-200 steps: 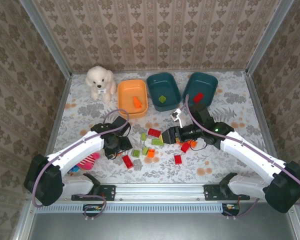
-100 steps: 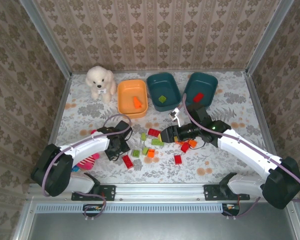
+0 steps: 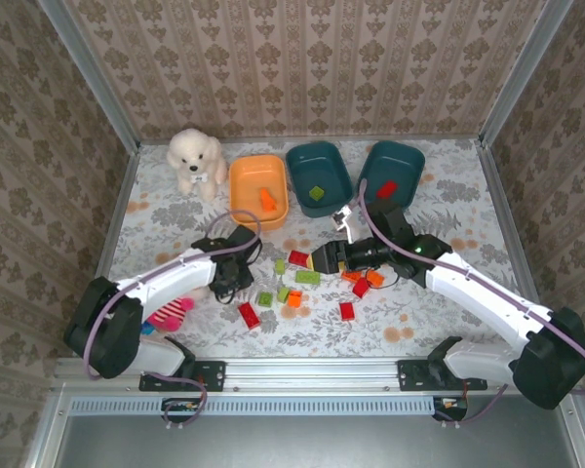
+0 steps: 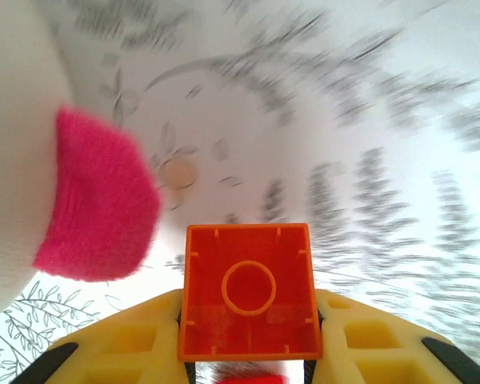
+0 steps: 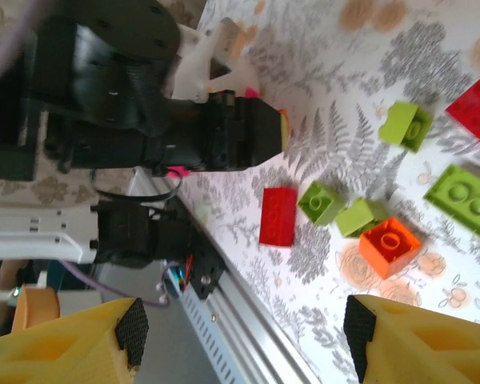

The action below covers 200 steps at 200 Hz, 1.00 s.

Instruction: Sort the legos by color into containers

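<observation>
**Left arm has an orange brick; right fingers stand empty**

I see the table (image 3: 156, 229) with three tubs lined up along its far edge. The orange tub (image 3: 249, 166) holds one orange brick (image 3: 267, 199). The centre teal tub (image 3: 307, 156) holds a green brick (image 3: 317, 193), and the corner teal tub (image 3: 407, 158) (the one nearest the far right corner) holds a red brick (image 3: 386, 190). A white plush dog (image 3: 197, 161) sits by the far left corner.

My left gripper (image 4: 250, 340) is clamped on an orange lego (image 4: 250, 292), its hollow underside facing the wrist camera, with a pink plush toy (image 4: 96, 200) near it. My right gripper (image 5: 240, 336) has its fingers wide apart with nothing between them. It sits over the loose legos (image 3: 302, 283), red, green and orange, scattered mid-table towards the near edge.
</observation>
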Each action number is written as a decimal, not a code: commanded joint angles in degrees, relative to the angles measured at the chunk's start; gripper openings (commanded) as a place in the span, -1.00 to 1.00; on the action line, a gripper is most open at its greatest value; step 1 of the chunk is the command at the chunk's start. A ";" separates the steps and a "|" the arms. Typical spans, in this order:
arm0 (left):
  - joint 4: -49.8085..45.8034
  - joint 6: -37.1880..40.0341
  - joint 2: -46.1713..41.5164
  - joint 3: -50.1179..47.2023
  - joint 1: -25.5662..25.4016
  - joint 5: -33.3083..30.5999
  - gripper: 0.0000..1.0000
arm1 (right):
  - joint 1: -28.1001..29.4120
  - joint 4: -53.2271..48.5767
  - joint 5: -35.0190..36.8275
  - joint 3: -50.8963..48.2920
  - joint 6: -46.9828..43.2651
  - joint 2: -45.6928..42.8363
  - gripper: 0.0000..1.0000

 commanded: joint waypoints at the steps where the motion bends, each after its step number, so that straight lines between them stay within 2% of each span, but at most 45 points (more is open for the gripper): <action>1: -3.15 7.51 0.06 9.51 1.19 -2.49 -0.50 | -0.55 8.75 8.90 -0.86 5.45 -4.13 0.42; 23: -3.54 14.78 6.13 19.95 5.16 -0.32 -0.50 | -1.08 17.51 16.91 -4.76 9.56 -6.40 0.54; 43: -4.76 20.43 14.14 29.46 9.28 1.84 -0.50 | -1.26 20.92 23.13 -6.31 10.45 -6.83 0.57; 77: -7.39 27.40 28.90 44.86 14.83 5.13 -0.49 | -2.46 16.75 26.73 -3.66 9.44 -4.66 0.59; 101: -11.35 29.73 38.50 54.47 16.19 6.95 -0.46 | -3.14 14.26 29.94 -2.78 10.55 -3.92 0.61; 124: -13.52 29.79 44.58 59.22 16.70 8.76 -0.43 | -3.85 11.15 31.94 -1.99 11.81 -2.79 0.64; 146: -14.48 29.33 48.14 61.76 17.04 11.75 -0.28 | -4.07 6.78 34.26 -0.73 11.64 -2.06 0.64; 177: -15.02 28.98 49.65 62.54 17.04 13.33 0.09 | -4.92 -1.62 36.88 1.78 11.87 -0.60 0.64; 200: -15.65 29.34 48.94 63.21 17.11 14.15 0.30 | -6.76 -4.56 34.03 2.04 13.29 1.33 0.65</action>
